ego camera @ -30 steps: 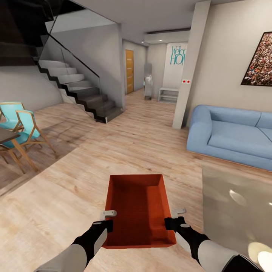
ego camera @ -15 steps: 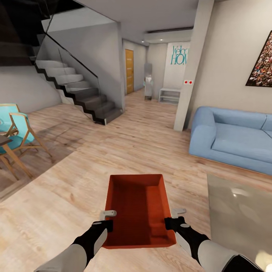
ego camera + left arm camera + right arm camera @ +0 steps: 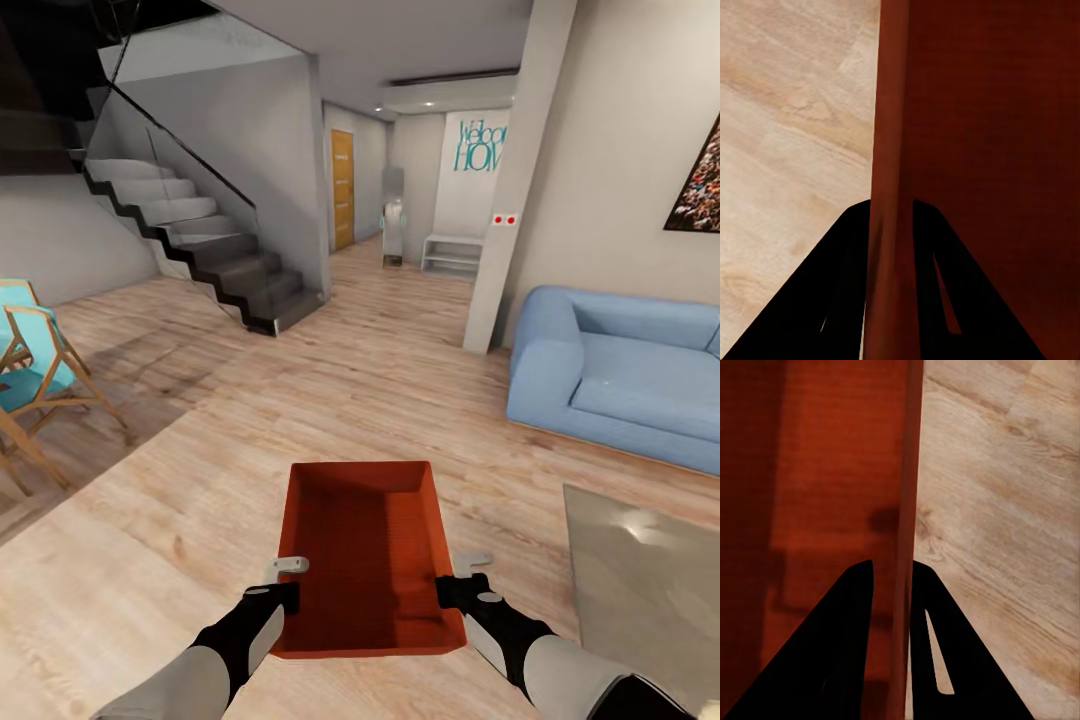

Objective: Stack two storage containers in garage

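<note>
Left end effector (image 3: 285, 583) and right end effector (image 3: 455, 578) each clench a side wall of the storage container (image 3: 366, 545), keeping it level for carrying.

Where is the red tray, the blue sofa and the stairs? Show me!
Storage container (image 3: 365, 540), head view, on its inner bottom.
Blue sofa (image 3: 640, 390), head view, on the seat cushion.
Stairs (image 3: 215, 245), head view, on a middle step.

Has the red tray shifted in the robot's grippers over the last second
No. The storage container sits at the same spot between the left gripper and right gripper; only the sofa and stairs slide, so the camera moved forward.
</note>
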Tool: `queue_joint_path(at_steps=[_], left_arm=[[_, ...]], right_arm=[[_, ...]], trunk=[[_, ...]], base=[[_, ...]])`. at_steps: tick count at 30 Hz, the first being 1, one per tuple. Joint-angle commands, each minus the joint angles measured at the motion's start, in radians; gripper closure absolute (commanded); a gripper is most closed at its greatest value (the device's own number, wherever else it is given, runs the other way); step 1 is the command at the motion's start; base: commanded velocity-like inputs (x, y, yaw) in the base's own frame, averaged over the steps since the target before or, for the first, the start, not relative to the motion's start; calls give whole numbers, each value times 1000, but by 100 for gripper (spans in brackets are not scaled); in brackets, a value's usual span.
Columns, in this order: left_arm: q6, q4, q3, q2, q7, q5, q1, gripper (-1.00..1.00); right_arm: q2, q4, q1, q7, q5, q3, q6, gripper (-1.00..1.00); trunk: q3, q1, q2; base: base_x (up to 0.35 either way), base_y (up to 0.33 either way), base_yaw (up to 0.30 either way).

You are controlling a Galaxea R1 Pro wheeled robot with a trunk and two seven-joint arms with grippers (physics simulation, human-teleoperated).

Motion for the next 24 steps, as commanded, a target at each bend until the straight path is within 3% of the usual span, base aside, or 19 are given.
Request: queue_joint_path(at_steps=[1, 24], left_arm=[[8, 10, -9, 20, 9, -2, 0, 100], [7, 10, -12, 22, 9, -3, 0, 100]], right_arm=[[-4, -2, -2, -13, 8, -12, -6, 100], [-5, -2, -2, -14, 8, -12, -6, 100]], trunk=[[-1, 1, -1], [-1, 1, -1]], base=[[322, 0, 0], [322, 0, 0]])
